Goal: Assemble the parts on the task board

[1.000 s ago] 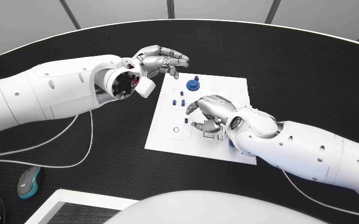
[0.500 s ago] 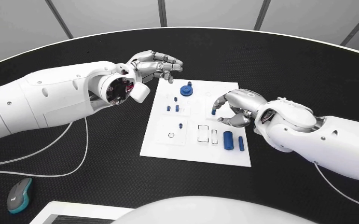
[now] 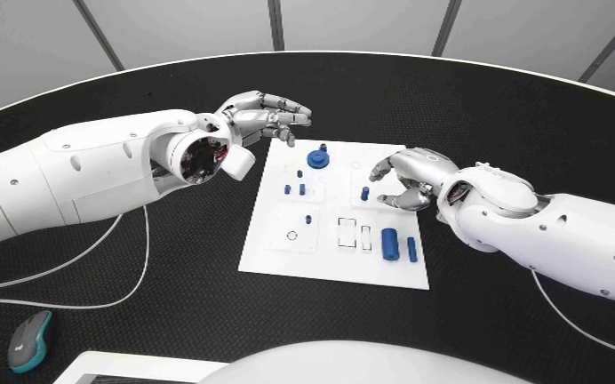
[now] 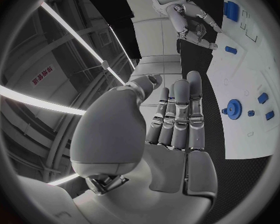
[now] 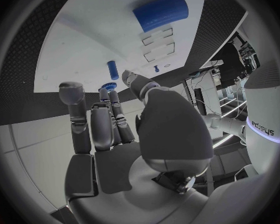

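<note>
While the right hand hovers with fingers loosely curled and empty just beside the small blue peg standing mid task board, it should pinch that peg squarely, the left hand idle, curled on nothing.

The board lies mid-table, with parts on it. The left hand hangs beyond its far left corner. The right hand is over its right edge.
</note>
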`<state>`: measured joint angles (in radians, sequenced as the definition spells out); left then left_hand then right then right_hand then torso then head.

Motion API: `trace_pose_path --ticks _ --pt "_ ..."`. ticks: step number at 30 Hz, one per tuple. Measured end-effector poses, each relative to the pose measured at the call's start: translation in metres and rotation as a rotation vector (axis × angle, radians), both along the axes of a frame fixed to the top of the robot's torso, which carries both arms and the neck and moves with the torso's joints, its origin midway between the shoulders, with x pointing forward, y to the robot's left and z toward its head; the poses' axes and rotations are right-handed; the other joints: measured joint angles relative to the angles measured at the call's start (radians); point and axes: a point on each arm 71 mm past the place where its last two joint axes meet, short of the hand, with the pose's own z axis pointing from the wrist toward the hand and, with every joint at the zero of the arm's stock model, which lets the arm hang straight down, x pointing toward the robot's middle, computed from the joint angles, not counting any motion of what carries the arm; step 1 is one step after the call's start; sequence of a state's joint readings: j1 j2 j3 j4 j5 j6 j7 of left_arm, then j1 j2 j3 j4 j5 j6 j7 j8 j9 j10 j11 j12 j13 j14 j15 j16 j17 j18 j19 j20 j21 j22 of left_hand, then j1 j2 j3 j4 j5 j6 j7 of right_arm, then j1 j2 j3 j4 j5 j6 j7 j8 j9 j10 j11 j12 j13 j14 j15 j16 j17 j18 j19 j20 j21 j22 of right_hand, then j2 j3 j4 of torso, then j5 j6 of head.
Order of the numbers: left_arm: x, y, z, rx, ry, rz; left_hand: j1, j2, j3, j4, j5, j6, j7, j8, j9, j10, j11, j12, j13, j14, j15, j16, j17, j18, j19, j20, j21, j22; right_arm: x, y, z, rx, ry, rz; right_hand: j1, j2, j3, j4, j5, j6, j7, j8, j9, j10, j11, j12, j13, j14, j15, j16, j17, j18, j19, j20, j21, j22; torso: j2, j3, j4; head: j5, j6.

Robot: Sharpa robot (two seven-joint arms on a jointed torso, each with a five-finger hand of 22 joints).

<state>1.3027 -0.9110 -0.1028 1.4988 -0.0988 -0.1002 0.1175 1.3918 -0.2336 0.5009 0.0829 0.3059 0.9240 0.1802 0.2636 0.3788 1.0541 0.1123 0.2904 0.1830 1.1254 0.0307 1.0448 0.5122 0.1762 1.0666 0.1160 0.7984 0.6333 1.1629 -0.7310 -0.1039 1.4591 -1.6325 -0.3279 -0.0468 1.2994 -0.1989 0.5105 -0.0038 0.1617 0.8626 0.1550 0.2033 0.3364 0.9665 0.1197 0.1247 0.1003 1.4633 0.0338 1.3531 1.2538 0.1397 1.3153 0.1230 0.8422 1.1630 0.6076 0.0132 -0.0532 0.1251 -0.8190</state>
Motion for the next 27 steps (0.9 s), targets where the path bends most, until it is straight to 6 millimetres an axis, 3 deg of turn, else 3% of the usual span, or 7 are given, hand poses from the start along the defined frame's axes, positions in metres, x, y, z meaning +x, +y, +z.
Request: trace_pose_path --ticks 6,15,27 --pt "0.0 0.0 0.0 0.0 0.0 0.0 0.0 0.0 0.0 0.0 0.0 0.0 0.0 0.0 0.0 0.0 0.0 0.0 0.0 0.0 0.0 0.0 0.0 0.0 0.0 0.0 0.0 0.0 0.005 0.007 -0.001 0.008 -0.012 0.002 0.008 0.008 0.005 -0.004 0.0 0.0 0.0 0.0 -0.001 0.006 -0.005 0.012 0.0 0.001 -0.001 0.0 0.003 0.0 0.007 0.0 0.013 0.008 0.0 0.0004 -0.0003 0.001 0.002" --pt "0.0 -0.001 0.0 0.0 0.001 -0.003 0.005 0.005 0.0 0.0 0.0 0.0 0.0 0.0 0.0 0.0 0.0 0.0 0.0 0.0 0.0 0.0 -0.001 0.0 0.0 0.0 0.0 -0.001 0.011 0.017 -0.008 -0.035 0.029 0.009 0.008 0.008 0.037 0.005 0.0 0.026 0.007 0.001 0.0 0.091 -0.019 0.036 0.0 0.004 -0.011 0.022 0.024 0.0 0.025 -0.011 0.052 0.036 0.002 0.001 -0.0006 -0.001 0.003" --pt "0.0 -0.002 0.0 -0.001 0.001 -0.004 0.005 0.005 0.0 0.0 0.0 0.0 0.0 0.0 0.0 0.0 0.0 0.0 0.0 0.0 0.0 0.0 -0.001 0.0 0.0 0.0 0.0 -0.001 0.018 0.023 -0.014 -0.072 0.061 0.009 0.011 0.011 0.05 0.005 0.0 0.041 0.009 0.006 0.003 0.108 -0.018 0.036 0.0 0.004 -0.011 0.023 0.024 0.0 0.027 -0.012 0.055 0.04 0.002 0.002 -0.0012 -0.001 -0.001"
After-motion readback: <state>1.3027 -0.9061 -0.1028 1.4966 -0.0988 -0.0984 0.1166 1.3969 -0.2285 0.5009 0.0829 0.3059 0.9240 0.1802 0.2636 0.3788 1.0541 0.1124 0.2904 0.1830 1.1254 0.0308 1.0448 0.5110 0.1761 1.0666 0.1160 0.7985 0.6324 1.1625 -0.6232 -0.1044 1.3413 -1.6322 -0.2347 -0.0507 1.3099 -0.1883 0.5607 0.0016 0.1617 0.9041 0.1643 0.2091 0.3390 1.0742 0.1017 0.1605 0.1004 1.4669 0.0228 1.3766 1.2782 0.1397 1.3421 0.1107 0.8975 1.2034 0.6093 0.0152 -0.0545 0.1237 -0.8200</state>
